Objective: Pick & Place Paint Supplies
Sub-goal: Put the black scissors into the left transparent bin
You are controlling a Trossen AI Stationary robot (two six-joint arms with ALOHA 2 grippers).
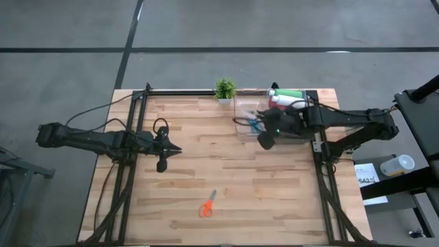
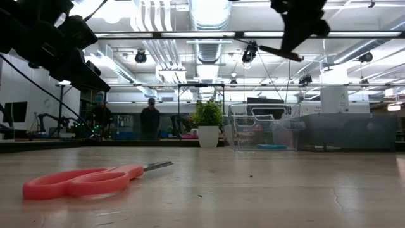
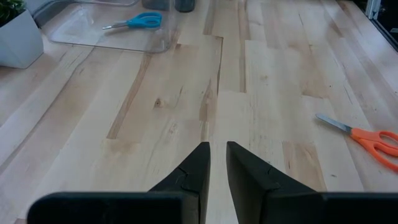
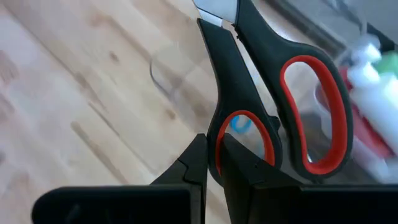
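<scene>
The right pincer is clamped on black-red scissors above the clear bin, upper right of the high view, likely for dropping. Bottles lie just beyond. The left pincer, slightly apart, waits mid-left over the worktop.

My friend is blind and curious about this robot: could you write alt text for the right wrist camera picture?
The right gripper is shut on the handle of black scissors with red-lined finger loops, holding them above a clear plastic bin on the wooden table. Blue scissors show through one loop, and paint bottles lie beyond.

Wooden table (orange scissors, plant)
</scene>
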